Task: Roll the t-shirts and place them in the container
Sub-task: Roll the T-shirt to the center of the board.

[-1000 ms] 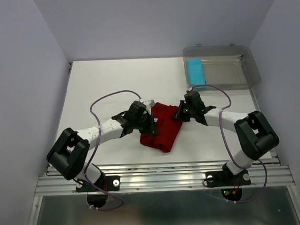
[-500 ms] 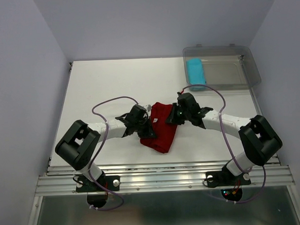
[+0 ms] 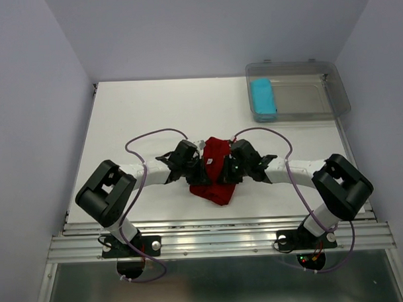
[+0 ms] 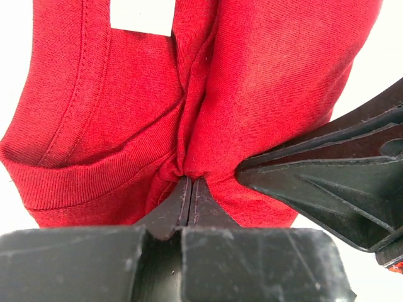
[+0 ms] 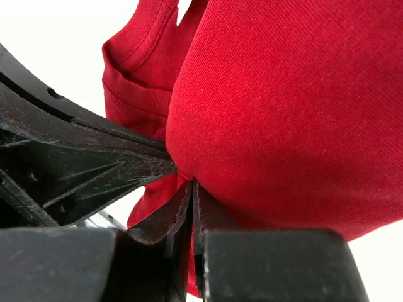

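The dark red t-shirt (image 3: 214,172) lies bunched and partly folded on the white table, between the two grippers. My left gripper (image 3: 201,172) is shut on a pinch of its cloth (image 4: 189,126) at the shirt's left side. My right gripper (image 3: 223,171) is shut on the red cloth (image 5: 283,113) from the right, its fingers right next to the left ones. The two grippers almost touch over the shirt's middle. The light cyan-blue t-shirt (image 3: 263,99) lies as a compact roll inside the clear bin at the back right.
The clear plastic bin (image 3: 319,100) stands at the table's back right corner. Purple cables loop over both arms. The table's front edge has a metal rail (image 3: 218,243).
The right gripper has moved left and forward, closing in on the left gripper. The red shirt has been squeezed narrower between them. The left gripper has shifted little.
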`<state>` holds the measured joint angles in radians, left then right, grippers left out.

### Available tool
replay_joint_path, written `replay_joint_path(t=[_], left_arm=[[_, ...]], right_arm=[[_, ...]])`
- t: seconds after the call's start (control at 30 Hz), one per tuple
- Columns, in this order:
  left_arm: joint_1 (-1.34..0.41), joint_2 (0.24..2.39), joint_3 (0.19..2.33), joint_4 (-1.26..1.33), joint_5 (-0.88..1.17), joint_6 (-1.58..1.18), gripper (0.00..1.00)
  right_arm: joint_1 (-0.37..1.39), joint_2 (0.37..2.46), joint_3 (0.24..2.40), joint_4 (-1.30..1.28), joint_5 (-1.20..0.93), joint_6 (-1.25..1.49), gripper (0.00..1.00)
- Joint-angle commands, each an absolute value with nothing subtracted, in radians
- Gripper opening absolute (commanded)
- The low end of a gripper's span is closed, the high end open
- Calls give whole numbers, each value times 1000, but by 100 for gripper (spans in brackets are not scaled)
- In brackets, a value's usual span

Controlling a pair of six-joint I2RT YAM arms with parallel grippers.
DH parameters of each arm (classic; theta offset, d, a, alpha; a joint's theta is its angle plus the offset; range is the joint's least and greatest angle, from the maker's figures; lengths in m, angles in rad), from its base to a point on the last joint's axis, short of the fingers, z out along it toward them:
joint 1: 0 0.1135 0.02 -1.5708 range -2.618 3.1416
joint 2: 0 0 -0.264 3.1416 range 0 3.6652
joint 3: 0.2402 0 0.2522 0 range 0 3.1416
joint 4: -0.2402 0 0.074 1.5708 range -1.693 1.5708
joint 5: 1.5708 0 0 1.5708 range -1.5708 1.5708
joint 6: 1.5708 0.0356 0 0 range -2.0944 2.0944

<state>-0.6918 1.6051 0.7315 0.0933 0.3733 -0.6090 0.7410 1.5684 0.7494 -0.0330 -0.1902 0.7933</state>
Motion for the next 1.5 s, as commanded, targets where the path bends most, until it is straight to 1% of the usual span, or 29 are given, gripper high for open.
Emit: replay_joint_path(t=[0.0, 0.03, 0.1, 0.23, 0.43, 0.57, 0.8, 0.83, 0.87, 0.9, 0.93, 0.97, 1.07, 1.13, 1.23, 1.37, 1.43, 1.47], left_arm=[[-673, 1566, 738, 26, 344, -552, 0], [-666, 1554, 738, 22, 348, -551, 1], [-644, 1511, 735, 12, 353, -543, 5], [-618, 1473, 732, 17, 367, -538, 6], [-611, 1509, 719, 28, 377, -545, 5], [-609, 1525, 707, 43, 373, -554, 0], [-603, 1549, 710, 46, 374, -545, 0], [-603, 1549, 713, 45, 376, -542, 2], [-603, 1543, 715, 41, 376, -538, 15], [-600, 1537, 722, 38, 377, -535, 24], [-600, 1522, 727, 25, 376, -528, 39], [-600, 1522, 733, 15, 376, -528, 45], [-598, 1480, 771, -44, 368, -512, 54], [-598, 1442, 802, -87, 359, -503, 54], [-597, 1388, 839, -126, 336, -499, 54], [-598, 1344, 856, -158, 316, -502, 51], [-598, 1332, 845, -147, 330, -509, 41], [-600, 1328, 835, -118, 357, -528, 26]], right_arm=[[741, 1560, 727, -71, -94, 770, 8], [741, 1545, 729, -83, -84, 762, 8], [741, 1528, 736, -95, -66, 736, 8], [741, 1497, 781, -143, -52, 695, 8], [784, 1499, 854, -170, -92, 646, 8], [841, 1526, 887, -152, -117, 638, 8], [876, 1641, 887, -106, -213, 638, 8], [876, 1660, 887, -109, -219, 637, 8], [876, 1692, 888, -115, -219, 635, 8], [876, 1703, 890, -129, -207, 634, 8], [876, 1709, 887, -133, -204, 634, 8], [876, 1709, 887, -135, -199, 632, 8], [876, 1655, 891, -156, -135, 632, 8], [864, 1593, 911, -176, -76, 615, 8], [787, 1524, 925, -184, -83, 607, 8], [713, 1512, 969, -190, -92, 583, 10], [686, 1544, 1002, -196, -95, 569, 10], [674, 1558, 1009, -196, -97, 568, 10]])
